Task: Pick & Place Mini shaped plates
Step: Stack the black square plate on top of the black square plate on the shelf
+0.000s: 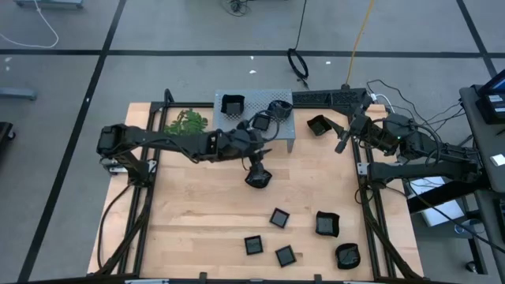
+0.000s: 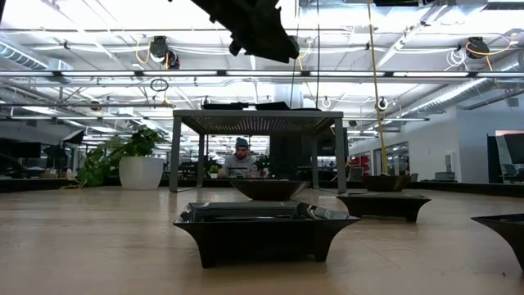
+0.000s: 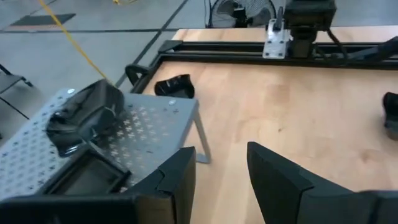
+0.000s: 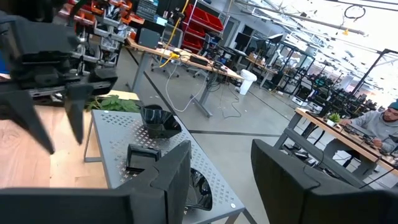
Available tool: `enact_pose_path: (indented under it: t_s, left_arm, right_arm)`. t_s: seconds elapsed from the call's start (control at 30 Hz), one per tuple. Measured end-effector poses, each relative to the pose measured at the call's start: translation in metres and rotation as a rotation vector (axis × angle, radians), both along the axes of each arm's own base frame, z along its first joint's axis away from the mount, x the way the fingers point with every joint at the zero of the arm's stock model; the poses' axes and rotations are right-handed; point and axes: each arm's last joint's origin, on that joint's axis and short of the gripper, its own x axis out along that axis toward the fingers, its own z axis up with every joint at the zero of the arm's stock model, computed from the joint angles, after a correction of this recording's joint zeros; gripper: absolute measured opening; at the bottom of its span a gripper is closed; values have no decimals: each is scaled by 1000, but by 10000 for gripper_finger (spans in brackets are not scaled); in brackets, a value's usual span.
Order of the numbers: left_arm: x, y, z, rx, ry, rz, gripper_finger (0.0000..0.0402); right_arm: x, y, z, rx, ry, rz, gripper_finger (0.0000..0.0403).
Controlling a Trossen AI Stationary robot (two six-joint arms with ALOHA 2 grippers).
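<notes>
Several glossy black mini plates lie on the near part of the table, among them a flat square [image 1: 279, 218] and a rimmed one [image 1: 327, 224]. A round one [image 1: 258, 177] sits mid-table, and another [image 1: 319, 125] rests beside the stand's right end. On top of the grey perforated stand [image 1: 284, 134] rest three plates: a square one [image 1: 232, 103], a scalloped one [image 3: 87, 115] and one in front of it [image 3: 87, 177]. My left gripper [image 3: 221, 180] hovers open by the stand's near right corner, nothing between its fingers. My right gripper [image 4: 221, 180] waits open at the table's right edge.
A green leafy potted plant stands left of the stand. The stand's thin leg [image 3: 202, 149] is close to my left fingers. Black frame rails [image 1: 367, 197] run along the table's left and right sides. Bare wood lies between the stand and the near plates.
</notes>
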Motion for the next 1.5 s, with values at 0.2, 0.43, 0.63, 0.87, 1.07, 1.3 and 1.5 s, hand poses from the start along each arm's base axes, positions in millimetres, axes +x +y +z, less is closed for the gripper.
enact_pose_path:
  t_s: [0.2,0.43,0.63,0.87,1.07,1.3,1.5]
  left_arm:
    - [15,-30,-20,-8,6,-72,150]
    - [33,-89,-55,-51,-16,-192,150]
    - [38,-138,-93,-75,18,-300,150]
    - [39,-173,-135,-43,81,-461,150]
    - [42,-179,-158,68,125,-550,150]
    - [45,-171,-174,61,170,-527,150]
    - [45,-166,-182,52,222,-556,150]
  right_arm:
    - [0,0,0,0,0,0,155]
    - [0,0,0,0,0,0,155]
    - [0,0,0,0,0,0,155]
    - [0,0,0,0,0,0,155]
    - [0,0,0,0,0,0,155]
    - [0,0,0,0,0,0,155]
    - [0,0,0,0,0,0,155]
